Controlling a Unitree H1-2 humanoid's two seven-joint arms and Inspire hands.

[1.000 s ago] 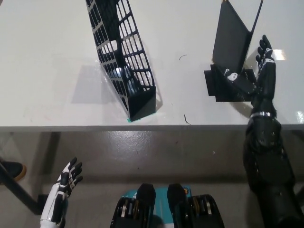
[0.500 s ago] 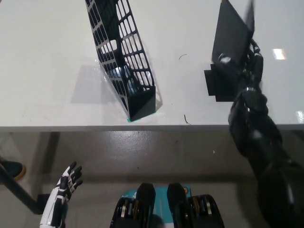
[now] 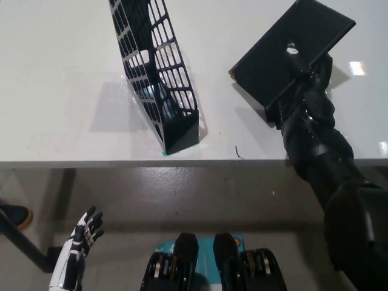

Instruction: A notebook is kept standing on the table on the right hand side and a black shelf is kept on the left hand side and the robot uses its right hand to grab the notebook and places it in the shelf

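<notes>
The black notebook (image 3: 290, 54) is held in the right robot hand (image 3: 308, 82), whose fingers are closed on its lower right part. The notebook is still at its stand on the white table (image 3: 60, 73) and tilted, its flat cover turned up towards the camera and its long side running from lower left to upper right. It is on the right part of the table, well apart from the black shelf (image 3: 159, 79).

The shelf, a slotted upright file holder, stands on the left part of the table with its closed low end near the table's front edge and its latticed walls rising away from the camera. A small green mark (image 3: 164, 153) is seen at its front corner. The opening between the walls is narrow and faces upwards.

The left robot hand (image 3: 80, 242), white with dark fingers, rests low at the lower left, below the table edge, with fingers spread and nothing held.

The step in hand is judged to be the grasp: the notebook is being gripped and tilted at its stand, but placing is not yet done. For the next move, the notebook would have to be brought leftwards across the table to a point above the shelf, and turned so that its thin edge lines up with the slot between the walls before it is lowered. A tilted cover could catch on the lattice wall and push the light shelf over, so alignment matters before release.
</notes>
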